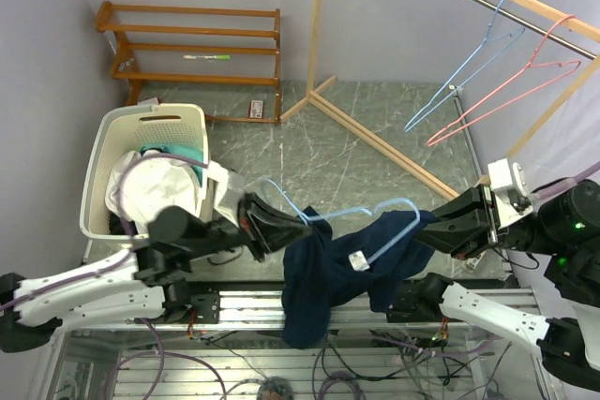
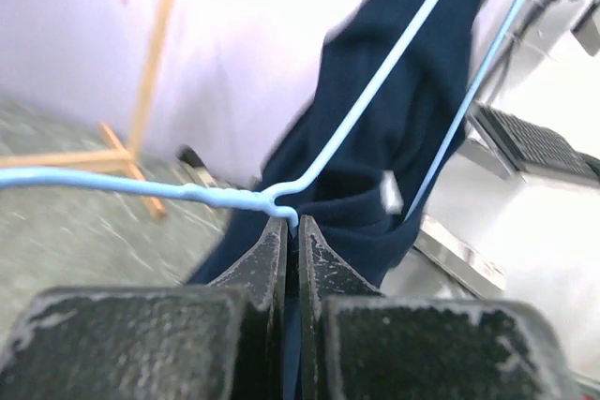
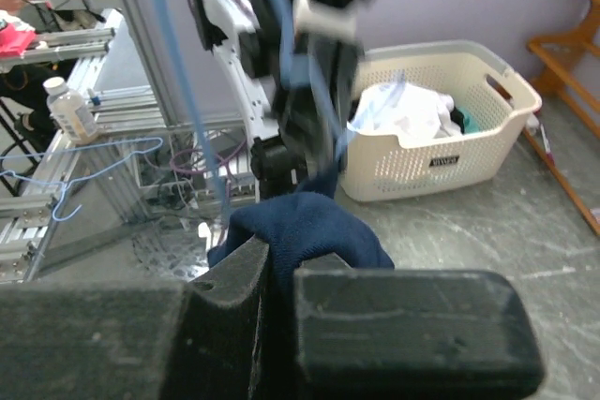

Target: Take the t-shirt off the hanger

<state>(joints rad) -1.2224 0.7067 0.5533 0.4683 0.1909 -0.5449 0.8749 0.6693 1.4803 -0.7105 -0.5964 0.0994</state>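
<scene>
Nearest the lens, the left gripper jaws are seen pinched fully together on the hanger at its twisted neck. The navy t-shirt is draped over the hanger, one side drooping well below it. The right gripper is closed on a fold of fabric at the hanger's right end. Judgement: the hanger is to be held rigid and the fabric drawn outward along the wire arm, not across it, lest the collar snag.
</scene>
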